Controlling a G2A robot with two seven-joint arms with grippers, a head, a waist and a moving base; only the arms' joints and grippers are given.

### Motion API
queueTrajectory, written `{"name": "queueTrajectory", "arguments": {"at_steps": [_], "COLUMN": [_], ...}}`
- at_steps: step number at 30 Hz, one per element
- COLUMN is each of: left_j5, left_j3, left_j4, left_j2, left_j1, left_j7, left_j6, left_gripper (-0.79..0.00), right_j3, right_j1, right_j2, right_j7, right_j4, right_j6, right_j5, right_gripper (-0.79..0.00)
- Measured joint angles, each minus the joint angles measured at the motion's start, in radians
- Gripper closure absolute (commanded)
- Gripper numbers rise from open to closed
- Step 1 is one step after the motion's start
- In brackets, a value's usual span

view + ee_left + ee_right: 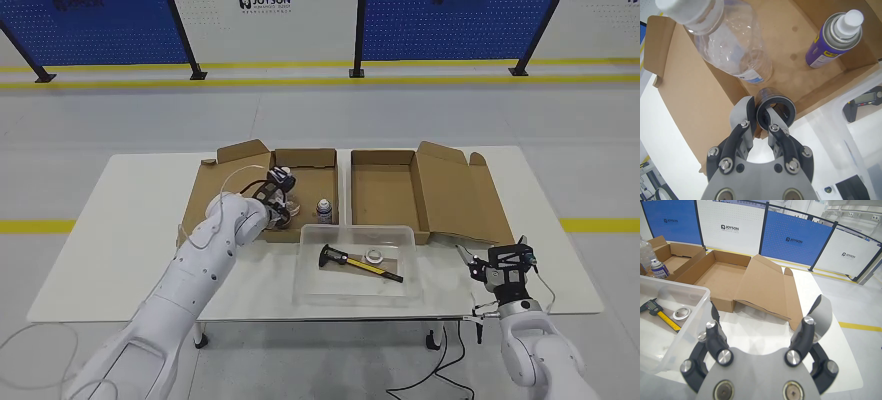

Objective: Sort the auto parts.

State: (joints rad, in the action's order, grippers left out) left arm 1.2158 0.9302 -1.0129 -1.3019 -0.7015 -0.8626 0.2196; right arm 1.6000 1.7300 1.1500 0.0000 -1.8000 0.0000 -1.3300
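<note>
White table [120, 220]. My left gripper [761, 114] pinches bearing [772, 93] by its wall, one finger through bore, low over left box [787, 37] edge beside bottle [730, 47], likely for drop-off. My right gripper [767, 302] hangs spread wide beside bin [703, 292].

Spray can [324, 209] in left box [308, 160], right box [385, 195] beside it, bin [306, 288] before both, caliper [345, 261] inside
</note>
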Motion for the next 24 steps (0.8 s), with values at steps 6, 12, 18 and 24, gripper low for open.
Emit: {"name": "queueTrajectory", "arguments": {"at_steps": [6, 12, 18, 24], "left_j5": [-0.004, -0.005, -0.001, 0.009], "left_j3": [-0.006, -0.013, -0.022, -0.025], "left_j4": [0.040, 0.056, 0.066, 0.075], "left_j2": [-0.008, -0.015, -0.022, -0.026], "left_j1": [0.014, 0.024, 0.024, 0.025], "left_j7": [0.010, -0.001, -0.003, 0.006], "left_j6": [0.000, -0.001, -0.007, -0.009], "left_gripper": [0.000, 0.000, -0.077, -0.151], "right_j3": [0.000, 0.000, 0.000, 0.000], "right_j1": [0.000, 0.000, 0.000, 0.000], "right_j2": [0.000, 0.000, 0.000, 0.000], "right_j7": [0.000, 0.000, 0.000, 0.000], "right_j4": [0.000, 0.000, 0.000, 0.000], "right_j6": [0.000, 0.000, 0.000, 0.000], "right_j5": [0.000, 0.000, 0.000, 0.000], "right_gripper": [-0.785, -0.785, -0.785, -0.785]}}
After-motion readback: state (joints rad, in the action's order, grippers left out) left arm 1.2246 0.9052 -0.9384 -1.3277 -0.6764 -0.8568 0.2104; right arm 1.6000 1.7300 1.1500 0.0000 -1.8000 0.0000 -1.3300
